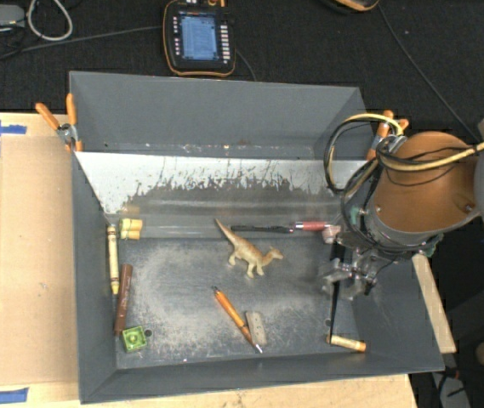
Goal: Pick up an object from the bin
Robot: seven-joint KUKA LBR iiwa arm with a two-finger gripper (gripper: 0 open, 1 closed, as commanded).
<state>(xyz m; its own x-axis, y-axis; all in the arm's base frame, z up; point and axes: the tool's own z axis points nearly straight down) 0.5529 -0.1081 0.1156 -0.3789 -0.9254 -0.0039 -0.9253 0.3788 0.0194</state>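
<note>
End effector (348, 274) low at right side of bin; spread or pressed together, cannot tell. Just beside it: upper end of thin black stick (334, 313), running toward near wall, tan stub (346, 343) at its foot. Likeliest candidate. Straddle it across its width, descend plumb. Right wall (399, 330) close; open floor lies leftward toward tan toy dinosaur (250, 252).

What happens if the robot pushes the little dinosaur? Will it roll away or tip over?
The dinosaur probably won't roll: its legs, neck and tail stick out. It looks like a small moulded toy, so likely stiff and light. Pushed, it may tip or spin on the bin floor rather than slide straight.
</note>
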